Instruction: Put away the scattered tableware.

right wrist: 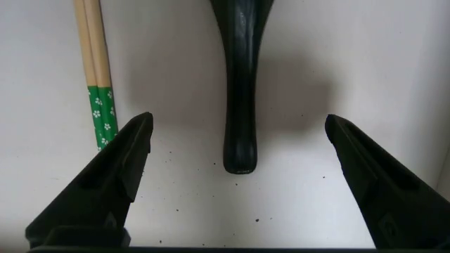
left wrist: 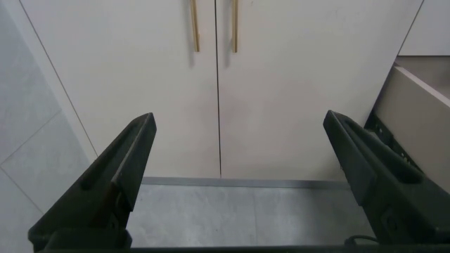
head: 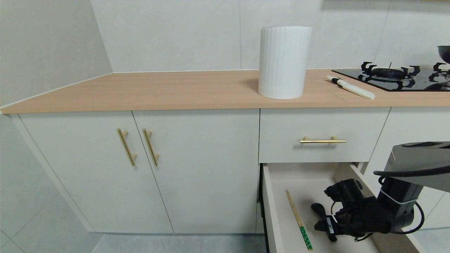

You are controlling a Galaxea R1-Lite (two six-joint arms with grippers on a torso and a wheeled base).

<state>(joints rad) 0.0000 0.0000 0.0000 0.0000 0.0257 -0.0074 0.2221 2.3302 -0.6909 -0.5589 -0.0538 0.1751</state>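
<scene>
Down inside the pulled-out drawer (head: 271,207), at the right end of the cabinet run, the right claw (right wrist: 238,123) hangs just over the drawer floor. Its fingers are spread wide and grip nothing.

- Straight between those fingers lies the black spoon (right wrist: 238,84), flat on the drawer floor, handle end pointing back toward the wrist. Neither finger touches it.
- Just outside one finger lie the chopsticks (right wrist: 93,63), a wooden pair with green flowered ends. They run roughly parallel to the spoon and apart from it. In the head view they sit on the side of the claw nearer the cabinet doors.

Well off to the other side, the left claw (left wrist: 239,126) is held low. Its fingers are also far apart and empty.

- It faces the double cabinet doors (left wrist: 281,84).
- The brass handles (left wrist: 195,24) sit beyond and above it, with grey floor under it.
- One corner of the open drawer shows at its flank.

High above the right claw, on the wooden surface (head: 175,89):

- A white ribbed cylinder (head: 283,61) stands upright.
- Beside the cylinder, toward the black hob (head: 397,79), a long pale item (head: 349,88) with a dark band lies flat. It is possibly a sleeved pair of chopsticks; I can't make it out from here.

Directly over the open drawer is a closed drawer front (head: 322,126) with a brass bar handle.
</scene>
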